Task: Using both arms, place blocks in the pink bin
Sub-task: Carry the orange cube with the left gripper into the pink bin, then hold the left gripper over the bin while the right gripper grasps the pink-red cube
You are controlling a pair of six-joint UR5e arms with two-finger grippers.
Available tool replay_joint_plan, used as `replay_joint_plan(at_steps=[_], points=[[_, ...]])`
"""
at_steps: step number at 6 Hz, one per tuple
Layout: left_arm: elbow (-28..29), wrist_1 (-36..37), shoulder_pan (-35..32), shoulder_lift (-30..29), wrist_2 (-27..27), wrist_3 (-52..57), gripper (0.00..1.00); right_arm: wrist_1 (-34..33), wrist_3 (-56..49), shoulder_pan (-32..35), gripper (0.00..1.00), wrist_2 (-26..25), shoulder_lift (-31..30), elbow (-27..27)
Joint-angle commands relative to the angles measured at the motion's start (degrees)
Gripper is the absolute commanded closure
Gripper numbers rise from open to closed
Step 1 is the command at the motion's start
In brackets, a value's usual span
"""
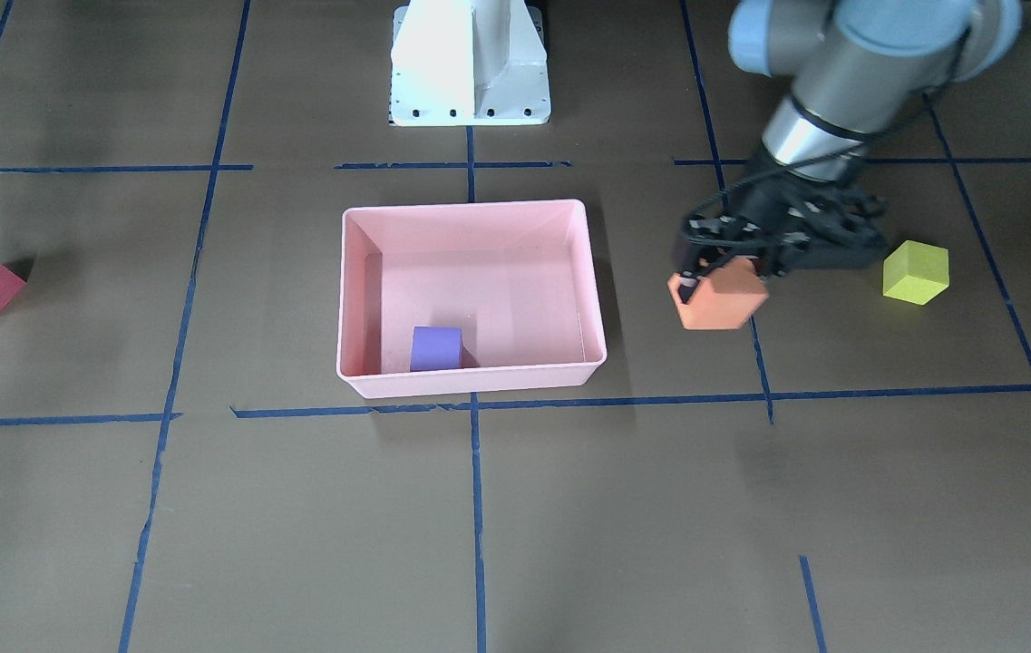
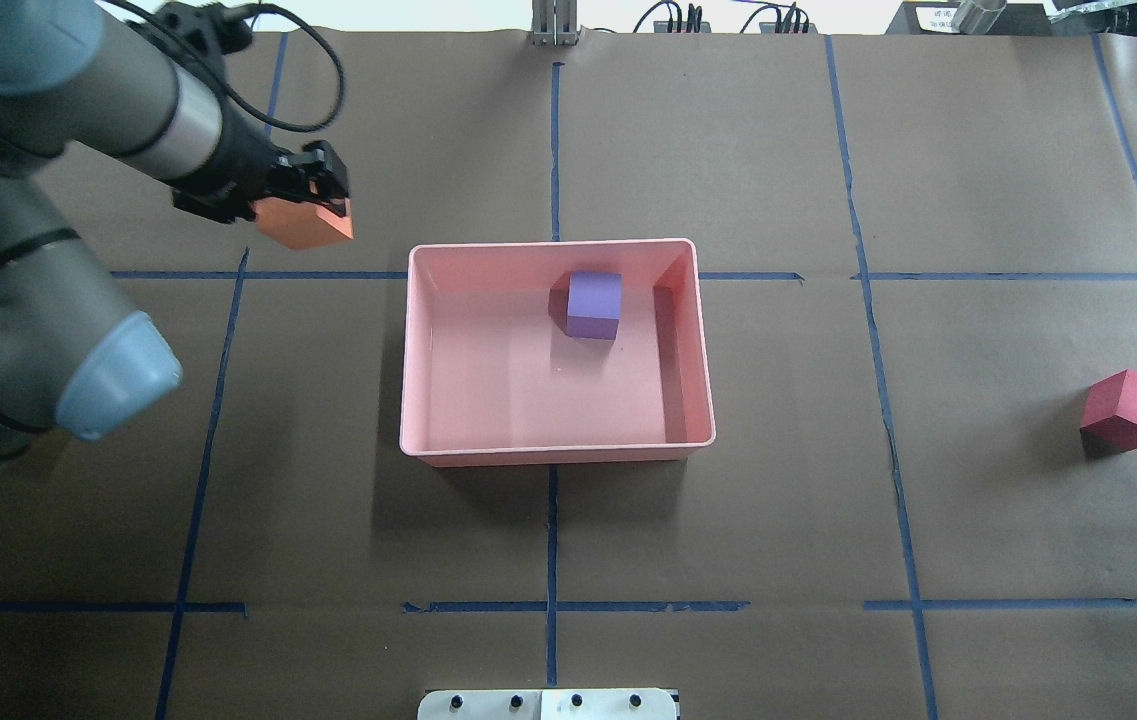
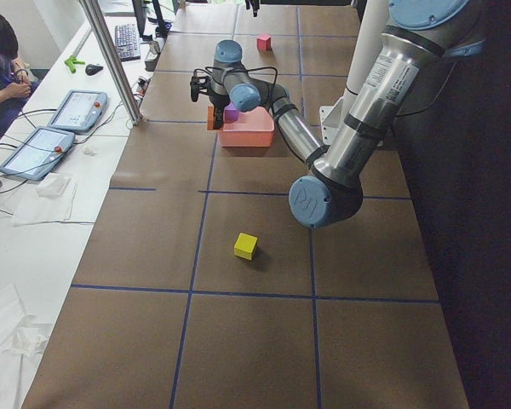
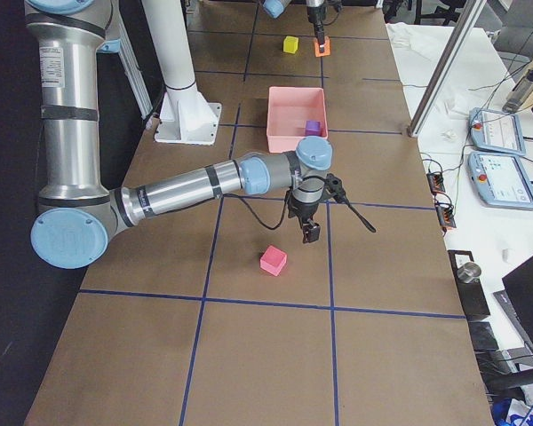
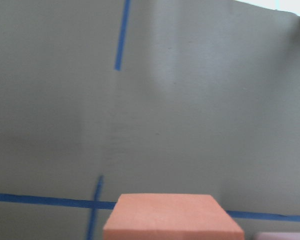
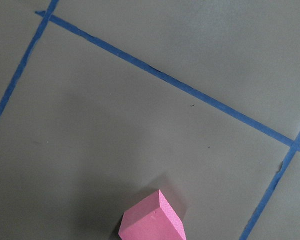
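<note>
My left gripper is shut on the orange block and holds it above the table, outside the pink bin on my left side; it also shows in the overhead view. The purple block lies inside the bin by its far wall. The yellow-green block sits on the table just beyond the left gripper. The red block lies far to my right. My right gripper hovers near the red block; it is open.
The white pedestal base stands behind the bin. Blue tape lines grid the brown table. An operator with tablets sits at a side desk past the table's far edge.
</note>
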Motion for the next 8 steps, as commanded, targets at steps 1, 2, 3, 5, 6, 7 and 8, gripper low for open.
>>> replay_joint_plan(at_steps=[1,2,3,5,6,7,8], points=[[0.7,2.0,11.0,-5.3,8.9,-6.9,0.57,4.2,-0.7,0.0,0.0,0.3,-2.2,0.1],[0.7,2.0,15.7,-5.0,14.9,-7.3,0.01,7.9,-0.9,-1.0,0.0,-0.2,-2.5,-0.1],[1.0,2.0,19.7,-5.1,20.7,-6.7,0.0,10.9,-4.5,-2.7,0.0,-1.4,-3.7,-0.5],[0.5,2.0,19.7,-5.1,20.7,-6.6,0.0,11.2,-14.8,-4.6,0.0,-3.0,-4.3,-2.5],[0.5,1.9,19.7,-5.0,20.7,-6.6,0.0,11.3,-14.7,-8.3,0.0,-5.8,-4.6,-3.1],[0.4,1.9,19.7,-5.0,20.7,-6.6,0.0,11.4,-14.8,-10.2,0.0,-5.8,-4.7,-4.7],[0.3,1.9,19.8,-5.0,20.7,-6.6,0.0,11.5,-14.7,-11.8,0.0,-5.8,-4.7,-6.8]])
